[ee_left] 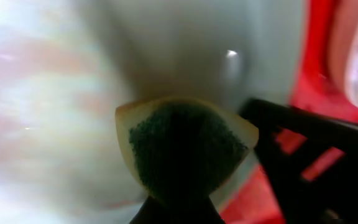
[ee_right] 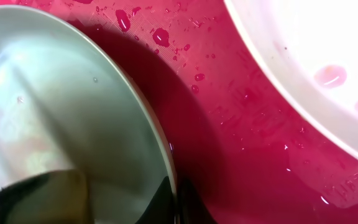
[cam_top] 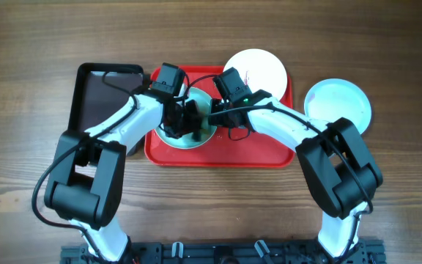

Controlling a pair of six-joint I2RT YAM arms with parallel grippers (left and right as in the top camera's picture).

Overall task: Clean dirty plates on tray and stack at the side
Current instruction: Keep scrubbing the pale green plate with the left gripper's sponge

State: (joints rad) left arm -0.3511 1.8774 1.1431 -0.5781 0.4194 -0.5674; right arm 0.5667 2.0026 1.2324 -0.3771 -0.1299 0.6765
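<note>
A pale mint plate (cam_top: 185,141) lies in the left half of the red tray (cam_top: 269,150). My left gripper (cam_top: 189,117) is shut on a yellow sponge with a green scouring face (ee_left: 185,149) and presses it on that plate (ee_left: 73,93). My right gripper (cam_top: 212,117) is shut on the plate's right rim (ee_right: 174,202), one finger on each side. The plate (ee_right: 61,112) shows faint reddish streaks. A white plate (cam_top: 258,70) with red smears lies at the tray's far right (ee_right: 316,56). A mint-blue plate (cam_top: 337,105) lies on the table right of the tray.
A narrower black tray (cam_top: 108,95) stands left of the red tray. The red tray floor (ee_right: 241,124) is wet with droplets. Both arms cross over the tray's middle and hide most of the mint plate from overhead.
</note>
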